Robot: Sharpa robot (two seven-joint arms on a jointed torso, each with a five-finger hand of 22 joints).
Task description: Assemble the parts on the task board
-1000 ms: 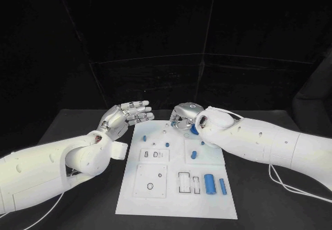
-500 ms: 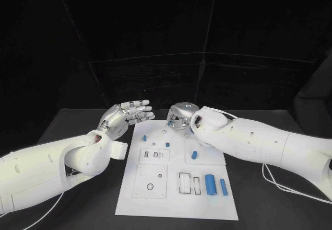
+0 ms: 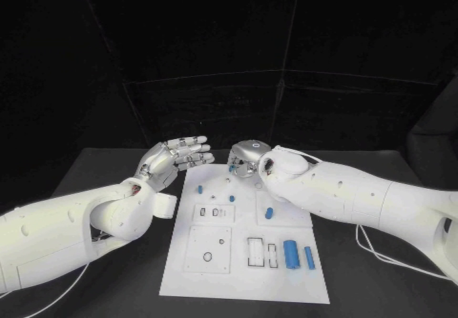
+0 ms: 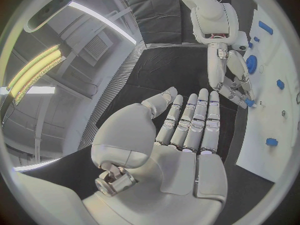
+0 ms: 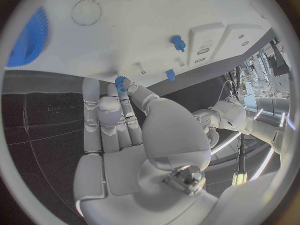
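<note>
Your right hand point(image 3: 248, 159) pinches a small blue part point(image 5: 120, 81) above the white board's point(image 3: 239, 278) upper edge, centre frame. Lower it slowly, upright, onto its peg. Your left hand point(image 3: 177, 158) hovers open, upper left.

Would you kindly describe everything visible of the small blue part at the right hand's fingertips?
The small blue part looks like matte plastic, short and stubby. The right hand pinches it between thumb and fingertips, just over the far end of the white task board. In the left wrist view it shows at those fingertips. In the right wrist view it looks toothed, like a small gear.
</note>
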